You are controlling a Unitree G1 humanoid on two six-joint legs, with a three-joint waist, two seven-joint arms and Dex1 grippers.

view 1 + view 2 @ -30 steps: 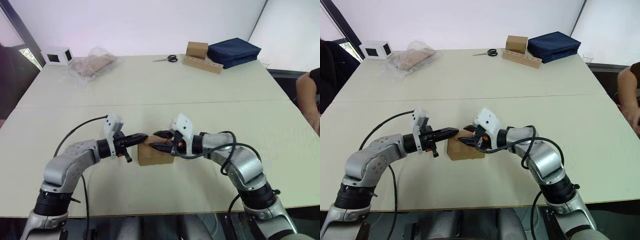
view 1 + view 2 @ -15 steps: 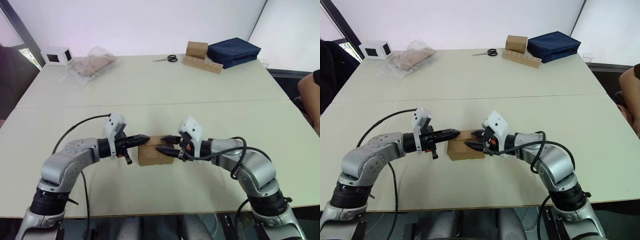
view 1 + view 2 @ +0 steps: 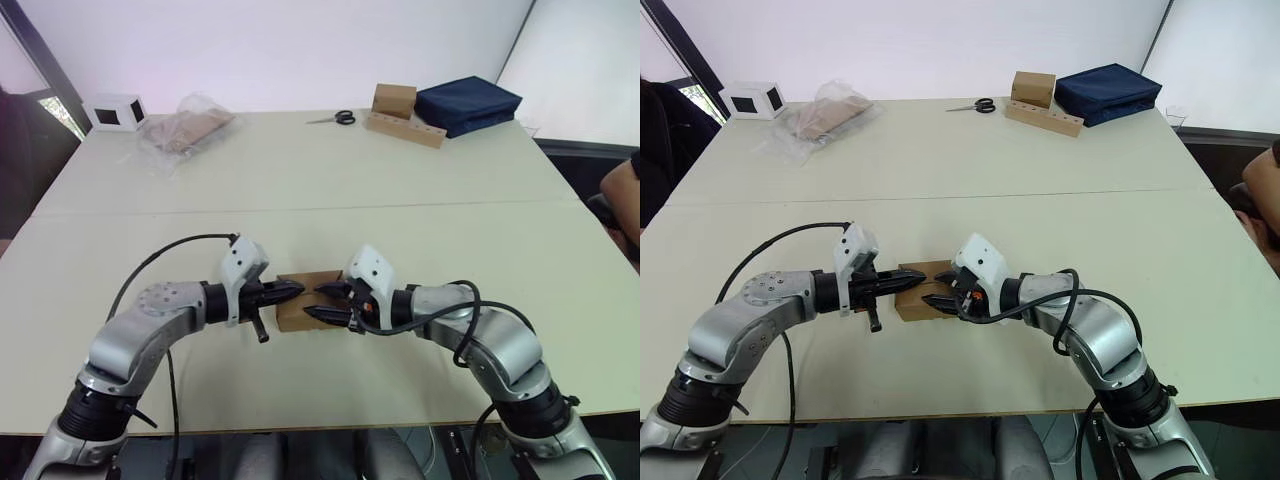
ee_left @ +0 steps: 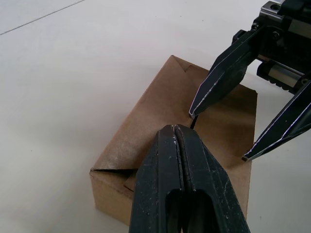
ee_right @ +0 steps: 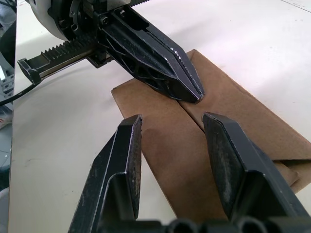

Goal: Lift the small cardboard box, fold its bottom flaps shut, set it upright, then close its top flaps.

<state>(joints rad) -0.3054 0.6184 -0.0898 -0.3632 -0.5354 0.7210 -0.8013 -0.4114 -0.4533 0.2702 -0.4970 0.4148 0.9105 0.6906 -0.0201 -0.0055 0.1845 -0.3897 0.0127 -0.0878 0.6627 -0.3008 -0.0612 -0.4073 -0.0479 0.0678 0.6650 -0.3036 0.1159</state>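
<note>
The small cardboard box (image 3: pixel 292 320) lies flat on the table near its front edge, between my two grippers. Two brown top flaps (image 5: pixel 228 109) meet in a seam along its upper face. The bottom flaps are hidden. My left gripper (image 4: pixel 175 130) is shut, its tip resting on that seam. It shows in the right wrist view too, left gripper (image 5: pixel 193 93). Facing it, my right gripper (image 5: pixel 172 122) stands open over the same face, one finger on each side of the seam. Its fingertips (image 4: pixel 193 112) nearly meet the left gripper's tip.
Along the far edge lie a white box with a dark window (image 3: pixel 115 110), a plastic bag (image 3: pixel 186 128), scissors (image 3: pixel 335 118), a squarer brown box (image 3: pixel 393 99) on a wooden block (image 3: pixel 406 129), and a navy bag (image 3: pixel 468 103). A person's arm (image 3: pixel 620 190) shows at the right.
My left gripper has slid right onto the box's top. My right gripper drew back to the right, then returned left over the box.
</note>
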